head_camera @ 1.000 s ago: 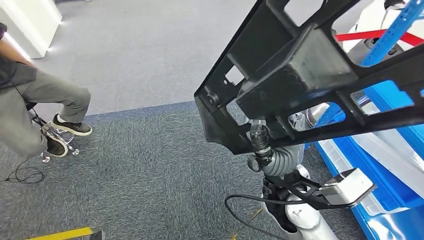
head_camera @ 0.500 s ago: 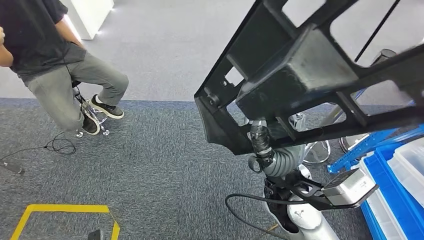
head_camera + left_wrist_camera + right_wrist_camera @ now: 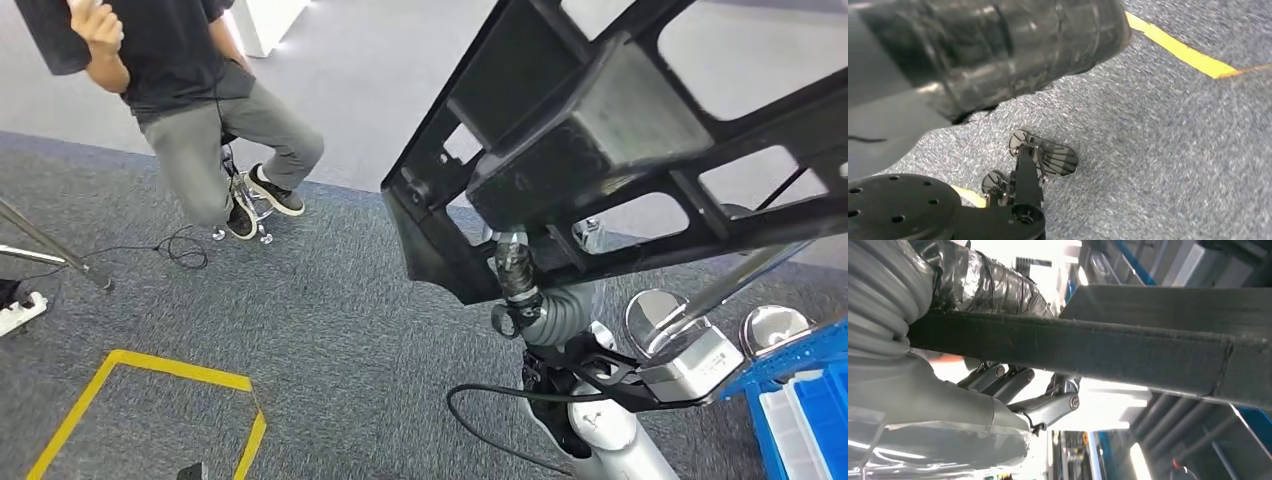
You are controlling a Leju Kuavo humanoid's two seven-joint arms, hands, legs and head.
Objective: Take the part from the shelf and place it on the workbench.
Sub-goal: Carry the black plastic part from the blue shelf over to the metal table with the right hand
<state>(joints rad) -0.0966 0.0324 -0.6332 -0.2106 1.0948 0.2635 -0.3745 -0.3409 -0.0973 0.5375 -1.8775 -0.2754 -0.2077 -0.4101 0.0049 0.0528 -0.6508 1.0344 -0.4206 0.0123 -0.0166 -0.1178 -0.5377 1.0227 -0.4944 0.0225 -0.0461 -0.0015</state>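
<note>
The part [image 3: 620,130] is a large black plastic frame with ribs and cut-outs, held up high across the right half of the head view. My right hand [image 3: 515,278] grips its lower edge from beneath, above the grey ribbed wrist. In the right wrist view the taped thumb [image 3: 983,285] lies on one side of the part's black bar [image 3: 1108,347] and the fingers [image 3: 1048,405] curl round the other side. My left hand [image 3: 973,55] hangs over the grey carpet, its dark taped thumb with nothing against it.
A person [image 3: 200,100] sits on a stool at the upper left, a cable [image 3: 170,250] trailing nearby. Yellow floor tape [image 3: 150,370] marks a box at the lower left. Blue bins [image 3: 805,420] and chrome stool bases [image 3: 660,315] sit at the lower right.
The whole picture has shifted, so the camera has turned. The blue bins have slid off to the right and the person has come further into view at the upper left. The right hand still holds the part.
</note>
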